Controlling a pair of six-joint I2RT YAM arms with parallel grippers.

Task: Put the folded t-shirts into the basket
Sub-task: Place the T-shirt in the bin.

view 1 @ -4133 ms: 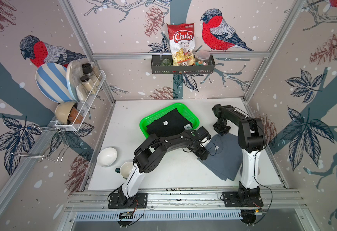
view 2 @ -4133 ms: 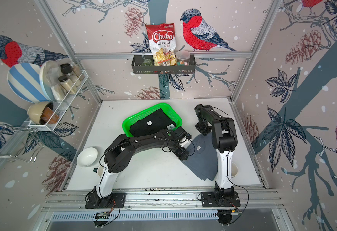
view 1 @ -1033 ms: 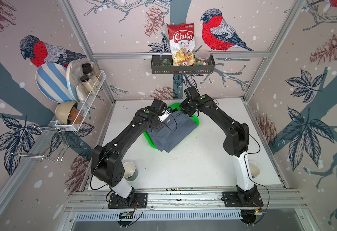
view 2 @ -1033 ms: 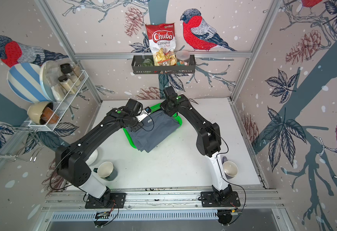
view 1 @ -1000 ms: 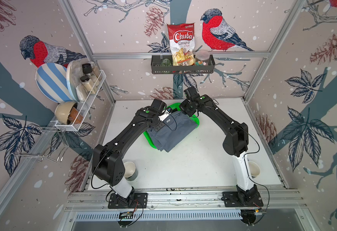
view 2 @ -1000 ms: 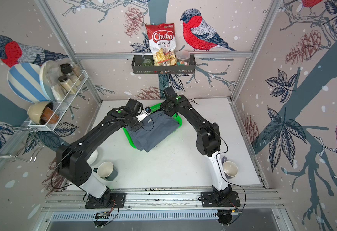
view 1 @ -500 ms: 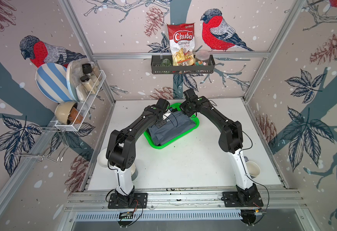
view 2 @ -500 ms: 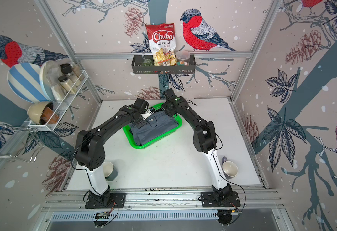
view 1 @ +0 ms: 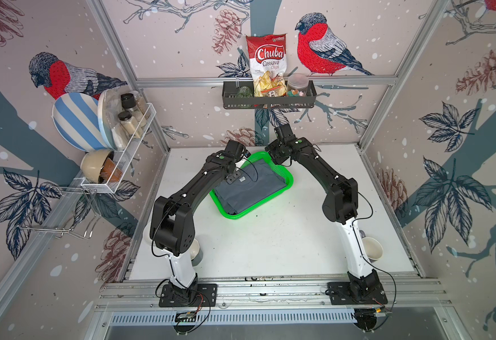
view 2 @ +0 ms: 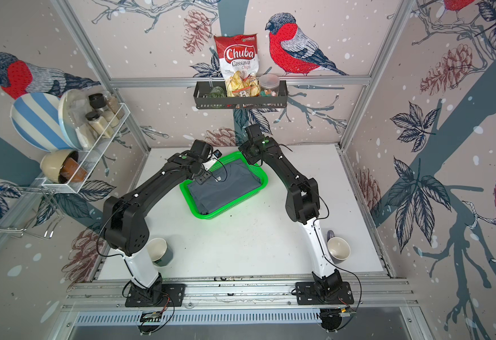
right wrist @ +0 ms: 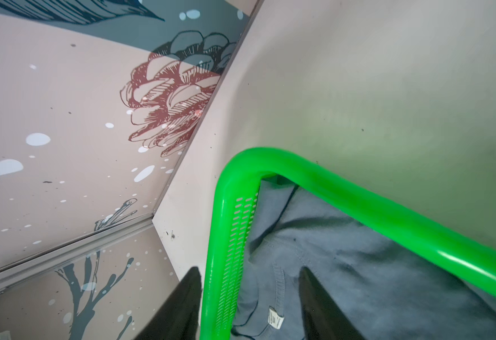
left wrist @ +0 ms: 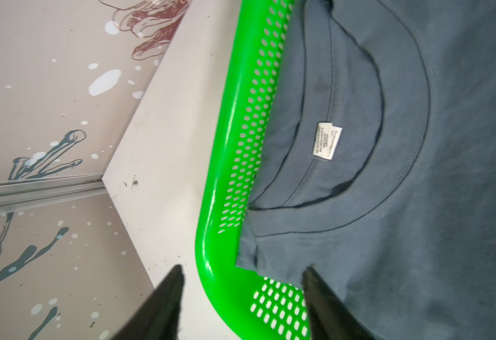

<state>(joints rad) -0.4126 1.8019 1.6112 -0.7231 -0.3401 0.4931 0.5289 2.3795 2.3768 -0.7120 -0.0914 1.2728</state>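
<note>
The slate grey-blue folded t-shirt (view 1: 252, 191) lies inside the green basket (view 1: 235, 216), partly hidden in both top views. Only the wrist views show the jaws. The left gripper (left wrist: 243, 268) is spread, straddling the basket rim beside the shirt's white neck label (left wrist: 326, 144). The right gripper (right wrist: 249, 268) is spread across a rim corner. Both arms hide the basket's rear end. A mug (view 2: 338, 250) stands beside the right arm's base.
</note>
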